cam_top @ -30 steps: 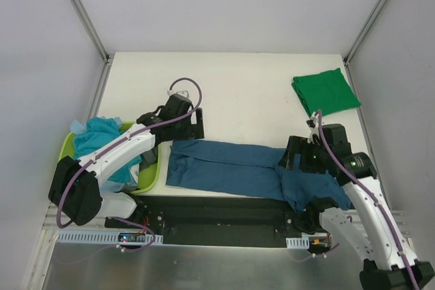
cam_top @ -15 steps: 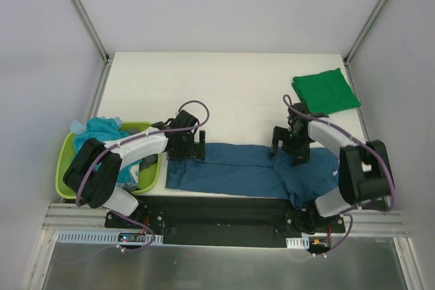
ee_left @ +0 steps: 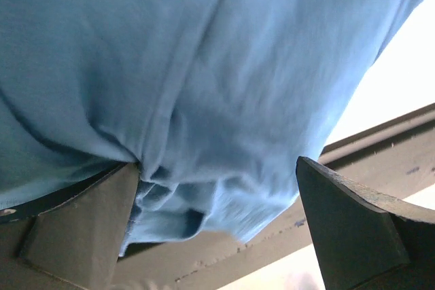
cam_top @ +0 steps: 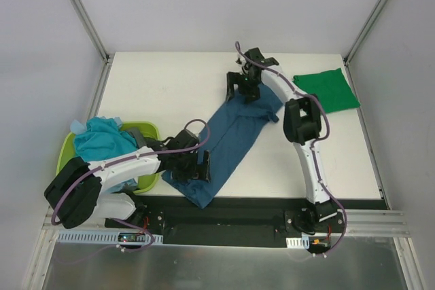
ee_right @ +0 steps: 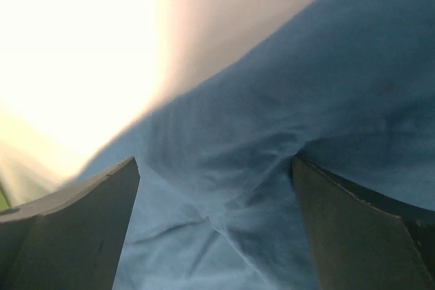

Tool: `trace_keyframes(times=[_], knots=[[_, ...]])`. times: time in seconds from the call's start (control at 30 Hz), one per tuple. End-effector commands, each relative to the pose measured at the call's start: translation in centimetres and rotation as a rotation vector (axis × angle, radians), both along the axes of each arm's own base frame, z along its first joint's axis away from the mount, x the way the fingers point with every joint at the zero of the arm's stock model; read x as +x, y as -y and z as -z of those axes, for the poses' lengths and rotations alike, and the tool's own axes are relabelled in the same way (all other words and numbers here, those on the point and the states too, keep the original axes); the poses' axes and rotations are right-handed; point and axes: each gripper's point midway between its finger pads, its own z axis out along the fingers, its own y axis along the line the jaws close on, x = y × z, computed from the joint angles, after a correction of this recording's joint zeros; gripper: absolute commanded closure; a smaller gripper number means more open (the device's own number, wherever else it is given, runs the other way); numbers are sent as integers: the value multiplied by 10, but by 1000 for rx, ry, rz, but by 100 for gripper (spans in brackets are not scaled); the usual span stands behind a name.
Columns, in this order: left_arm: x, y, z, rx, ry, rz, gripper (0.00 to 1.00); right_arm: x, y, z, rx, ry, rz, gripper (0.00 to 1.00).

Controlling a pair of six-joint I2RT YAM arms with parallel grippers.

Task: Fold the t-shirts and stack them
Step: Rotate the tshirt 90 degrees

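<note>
Well, both sets of jaws stand spread wide. The left gripper (cam_top: 194, 166) sits low on the near end of the dark blue t-shirt (cam_top: 234, 134), its fingers (ee_left: 88, 229) apart with a bunch of cloth against one of them. The right gripper (cam_top: 242, 89) sits on the far end, with cloth filling the gap between its fingers (ee_right: 353, 229) and no pinch that I can make out.

The shirt lies as a long narrow strip slanting across the table (cam_top: 156, 86), from the near edge towards the far right (folded lengthwise, it seems, but not yet into a square). At the far right a green t-shirt (cam_top: 326, 91) lies folded flat, near the blue one but apart from it, so I judge one shirt finished. On the left a lime basket (cam_top: 153, 176) holds a turquoise t-shirt (cam_top: 102, 137) in a heap, perhaps with darker cloth beneath.

What is left, as I judge: the cross folds on the blue shirt, setting it on the green, then the basket's contents.
</note>
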Motion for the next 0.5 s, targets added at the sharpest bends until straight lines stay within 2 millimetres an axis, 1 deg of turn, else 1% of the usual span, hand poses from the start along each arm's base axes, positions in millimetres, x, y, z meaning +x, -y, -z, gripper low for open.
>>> trace_keyframes(times=[0.0,0.03,0.07,0.1,0.13,0.2,0.27,0.3,0.33,0.37,0.43,0.47], knots=[[-33,13,6,4,-113,57,1,36,-55,-7,122,72,-142,4],[-35,17,7,10,-117,70,1,52,-64,-15,160,135,-136,4],[-35,23,7,6,-113,89,1,67,-68,-17,181,195,-120,4],[-33,31,6,3,-107,104,1,84,-71,-24,208,275,-101,4],[-34,39,4,-5,-101,131,1,95,-76,-33,234,345,-108,4],[-32,61,-5,-30,-68,185,1,120,-85,-68,277,527,-126,4],[-30,83,-13,-60,-31,232,1,134,-88,-100,290,631,-129,4],[-31,93,-14,-68,-21,258,1,140,-88,-116,291,675,-124,4],[-31,103,-20,-91,-8,277,1,142,-89,-127,293,702,-121,4],[-32,112,-23,-98,-3,303,1,142,-89,-144,306,730,-128,4],[-36,126,-29,-107,20,343,1,133,-88,-170,315,752,-155,4],[-39,131,-33,-115,34,361,1,125,-84,-182,301,757,-164,4]])
